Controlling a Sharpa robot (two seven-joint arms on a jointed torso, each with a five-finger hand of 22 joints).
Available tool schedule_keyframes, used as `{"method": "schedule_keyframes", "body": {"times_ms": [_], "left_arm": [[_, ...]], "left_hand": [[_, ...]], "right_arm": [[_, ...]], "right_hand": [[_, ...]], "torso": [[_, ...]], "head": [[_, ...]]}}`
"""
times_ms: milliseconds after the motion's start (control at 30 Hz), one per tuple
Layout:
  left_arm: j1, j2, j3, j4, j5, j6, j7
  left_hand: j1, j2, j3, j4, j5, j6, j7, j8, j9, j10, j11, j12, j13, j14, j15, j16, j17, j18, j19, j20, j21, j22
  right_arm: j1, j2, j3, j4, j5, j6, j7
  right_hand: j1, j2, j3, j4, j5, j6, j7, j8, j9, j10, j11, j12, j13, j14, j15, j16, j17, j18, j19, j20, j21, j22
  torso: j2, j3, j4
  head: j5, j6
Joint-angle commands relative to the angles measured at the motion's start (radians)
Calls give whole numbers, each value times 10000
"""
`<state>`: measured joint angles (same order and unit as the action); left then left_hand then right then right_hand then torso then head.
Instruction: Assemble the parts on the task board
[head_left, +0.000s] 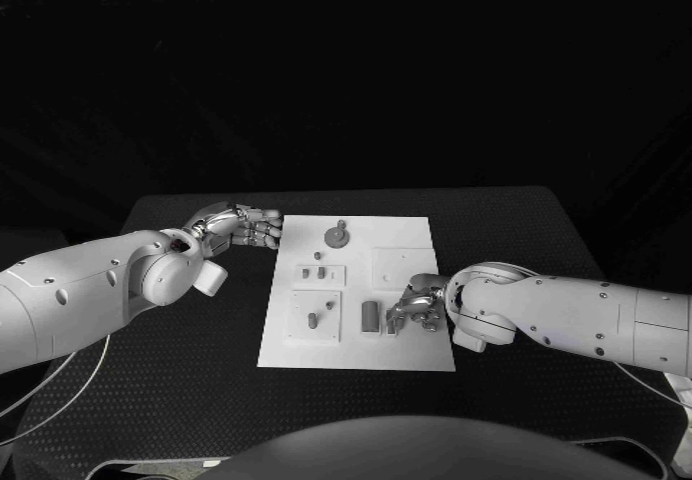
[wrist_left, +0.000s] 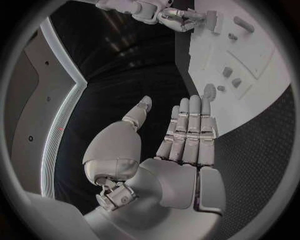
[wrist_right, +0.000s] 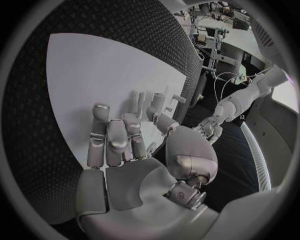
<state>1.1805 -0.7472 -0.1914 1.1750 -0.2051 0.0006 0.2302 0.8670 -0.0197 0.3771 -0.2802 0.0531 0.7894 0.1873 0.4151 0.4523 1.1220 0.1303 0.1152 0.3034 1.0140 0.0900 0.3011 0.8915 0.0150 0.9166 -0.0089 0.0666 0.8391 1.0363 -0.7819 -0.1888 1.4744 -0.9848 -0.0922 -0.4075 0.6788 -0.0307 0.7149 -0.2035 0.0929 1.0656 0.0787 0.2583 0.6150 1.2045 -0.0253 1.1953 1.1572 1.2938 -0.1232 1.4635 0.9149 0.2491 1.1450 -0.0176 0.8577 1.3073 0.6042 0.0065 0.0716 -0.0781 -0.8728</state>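
Head view: While my left hand waits at the far left edge of the task board, touching no part, my right hand works low over the board's near right area. I judge the left is parked there so it does not crowd the working side.
Parts from above: a round part with a stem sits at the far middle of the board, two small parts in a raised square, two parts in the square nearer me, and a tall slab part just beside my right fingers.
Right hand from above: its fingers curl down among small parts at the board; whether they pinch one I cannot tell.
Left wrist view: my left hand lies flat, fingers straight and pressed side by side, thumb set apart, holding nothing. The board lies past the fingertips, with small parts scattered on it.
Other arm seen from there: my right hand is bent over the board's opposite side.
Right wrist view: my right hand reaches over the white board, fingers bent and unevenly curled, with slim pegs standing at their tips. A grip on them is not plain, so the state stays undecided.
Judgement: the right hand sits low because the seating of a part needs close finger work.
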Motion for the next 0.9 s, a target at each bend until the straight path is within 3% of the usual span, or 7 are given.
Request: {"method": "schedule_keyframes", "body": {"times_ms": [33,333,467,600,667,733,900], "left_arm": [[6,14,8,15,7,133,75],[6,44,8,-41,7,113,96],[5,114,8,-174,7,100,126],[5,247,8,-380,7,88,147],[5,323,10,-507,10,76,166],[6,381,11,-617,36,69,167],[17,618,18,-1053,76,75,180]], "left_hand": [[-78,0,49,-20,-39,-39,-28,63,-16,-19,-47,54,-17,-69,-3,-49,14,-115,-55,-11,48,17],[-74,3,51,-24,-39,-41,-27,64,-19,-20,-47,54,-20,-70,-2,-49,16,-113,-56,-11,49,19],[-73,2,51,-26,-39,-42,-27,65,-20,-21,-46,54,-21,-70,-2,-49,17,-113,-57,-11,49,20],[-72,2,51,-28,-39,-46,-27,64,-21,-24,-45,53,-22,-71,-2,-50,17,-113,-58,-11,49,21],[-67,6,53,-30,-39,-53,-27,61,-24,-31,-43,50,-25,-74,-2,-51,17,-113,-61,-10,49,21],[-55,16,60,-35,-39,-66,-29,57,-29,-44,-39,44,-30,-82,-2,-57,16,-113,-67,-8,47,22],[-20,34,78,-45,-39,-91,-51,55,-41,-82,-24,28,-46,-142,14,-102,-6,-121,-105,5,34,22]], "right_arm": [[-2,-5,11,9,-3,165,310],[18,-184,15,-208,388,-226,1214],[264,-222,16,-462,1040,-273,2477],[595,-188,39,-957,1774,-190,3902],[731,-102,84,-1356,2042,-144,4448],[821,14,219,-1789,2625,-205,4858],[1081,506,388,-3203,4691,-279,5757]], "right_hand": [[111,-180,19,-204,15,77,19,37,-19,6,-40,33,12,7,-72,-36,0,127,-16,-66,3,201],[368,-580,53,-502,15,-229,110,-100,-93,-56,39,-47,-62,10,-24,-65,-56,127,39,-65,-17,173],[536,-690,79,-555,14,-516,222,-188,-77,-220,148,-162,-168,-84,81,-129,-246,127,15,-38,-64,166],[705,-669,102,-598,13,-627,274,-185,-26,-438,202,-283,-271,-202,131,-191,-355,127,-61,10,-118,170],[765,-642,94,-618,11,-679,296,-183,0,-535,224,-321,-281,-275,154,-240,-367,127,-137,51,-163,170],[831,-628,83,-642,11,-728,315,-179,26,-618,241,-351,-288,-350,172,-297,-384,127,-222,99,-218,166],[1048,-550,105,-678,12,-1133,443,-264,98,-1337,370,-1032,-703,-1132,295,-1137,-742,56,-1092,498,-828,47]], "torso": [[0,3,-1],[-7,1,-15],[-22,0,-22],[-82,-21,-77],[-141,-39,-119],[-220,-68,-169],[-408,-143,-278]], "head": [[-6,2],[-28,2],[-54,2],[-74,2],[-52,2],[-30,2],[31,405]]}}
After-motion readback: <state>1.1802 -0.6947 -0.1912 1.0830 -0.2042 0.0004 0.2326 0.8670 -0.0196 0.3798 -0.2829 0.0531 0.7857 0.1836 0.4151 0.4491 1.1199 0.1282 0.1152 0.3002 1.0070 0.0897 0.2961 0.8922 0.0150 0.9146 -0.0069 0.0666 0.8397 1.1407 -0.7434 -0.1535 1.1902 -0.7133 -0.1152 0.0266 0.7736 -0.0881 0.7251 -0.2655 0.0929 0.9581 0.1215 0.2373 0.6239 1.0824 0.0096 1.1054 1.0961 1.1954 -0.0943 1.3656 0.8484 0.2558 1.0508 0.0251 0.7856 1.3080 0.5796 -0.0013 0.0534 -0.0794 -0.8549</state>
